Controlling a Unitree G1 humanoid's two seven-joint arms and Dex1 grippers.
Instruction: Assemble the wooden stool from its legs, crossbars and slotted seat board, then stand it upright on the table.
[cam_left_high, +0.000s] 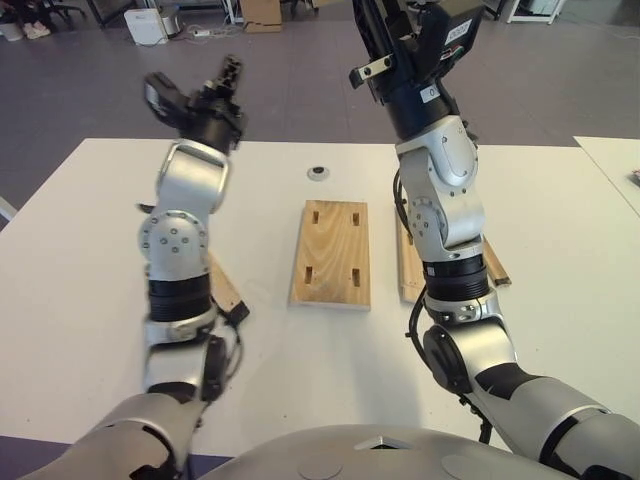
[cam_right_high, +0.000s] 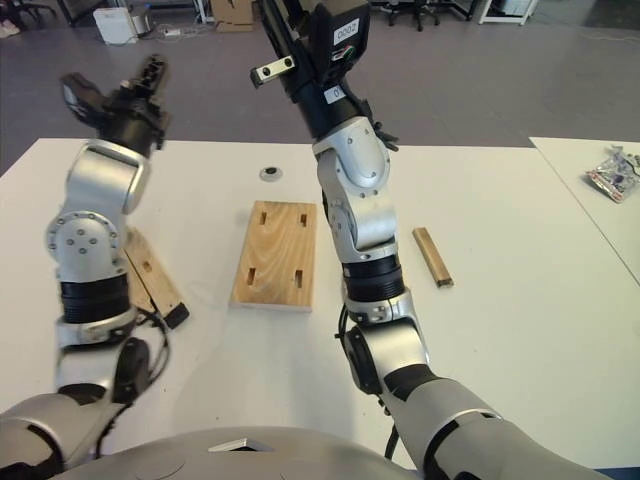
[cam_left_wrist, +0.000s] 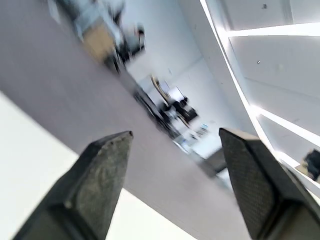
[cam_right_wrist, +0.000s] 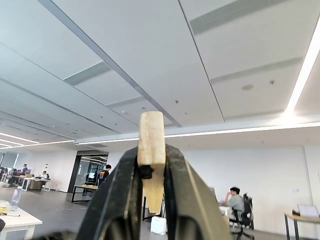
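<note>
In the right wrist view, the right gripper (cam_right_wrist: 150, 167) is clamped on a pale wooden piece (cam_right_wrist: 151, 132). The piece sits between the two fingers (cam_right_wrist: 117, 200). Its squared end sticks out past the fingertips and its long axis runs across the fingers, aimed up toward the ceiling. Whether it is a leg or a crossbar cannot be told. That arm is raised high over the far half of the table (cam_left_high: 90, 250).

The left gripper (cam_left_high: 195, 82) is also lifted, above the table's left far edge. Its fingers (cam_left_wrist: 100, 180) are spread wide with nothing between them.

The slotted seat board (cam_left_high: 332, 253) lies flat in the middle of the table between the two arms. Its four slots face up and its long axis runs away from the robot. Bare tabletop surrounds it on all sides.

A short crossbar (cam_right_high: 433, 256) lies flat to the right of the right arm, well apart from the board and roughly parallel to it.

Slotted leg boards (cam_right_high: 150, 270) lie side by side under the left forearm, angled slightly.

A small round object (cam_left_high: 318, 173) sits just beyond the board, near the far edge.

A second table (cam_right_high: 600, 210) stands off to the right across a gap.
</note>
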